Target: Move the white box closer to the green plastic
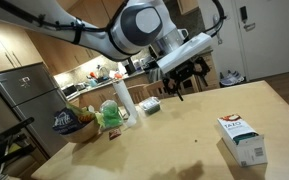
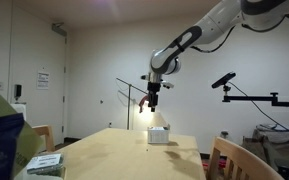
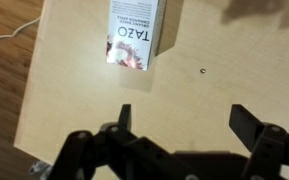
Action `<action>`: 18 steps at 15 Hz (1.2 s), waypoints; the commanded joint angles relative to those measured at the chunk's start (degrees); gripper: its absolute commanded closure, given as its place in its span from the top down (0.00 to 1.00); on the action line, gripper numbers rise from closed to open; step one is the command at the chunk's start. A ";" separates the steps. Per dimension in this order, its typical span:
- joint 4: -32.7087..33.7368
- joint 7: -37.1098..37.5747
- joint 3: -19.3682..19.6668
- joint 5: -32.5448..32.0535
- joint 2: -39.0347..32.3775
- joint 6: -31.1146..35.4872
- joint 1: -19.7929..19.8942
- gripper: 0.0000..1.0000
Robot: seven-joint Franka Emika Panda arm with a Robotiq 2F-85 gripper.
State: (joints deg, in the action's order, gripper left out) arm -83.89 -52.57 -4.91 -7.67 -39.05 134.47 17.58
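Overhead, the hand (image 3: 184,120) hangs spread apart — white box (image 3: 139,35) near the table (image 3: 224,80) edge.

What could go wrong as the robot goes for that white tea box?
In the wrist view the white box lies close to the edge of the table; a clumsy nudge might push it to the floor.
The open hand is not lined up over the box, so closing now would probably miss.
What looks like a white paper towel roll stands right beside the green plastic; the box, once carried, might knock it.
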 commanded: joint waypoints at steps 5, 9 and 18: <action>23.64 -17.10 1.42 7.46 -14.17 -28.43 2.19 1.00; 34.31 -12.94 3.85 6.91 -20.94 -34.12 0.94 1.00; 48.96 6.62 6.83 5.99 -31.31 -31.18 0.20 1.00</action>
State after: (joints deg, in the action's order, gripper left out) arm -42.04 -50.63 0.55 -1.25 -66.07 103.98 18.24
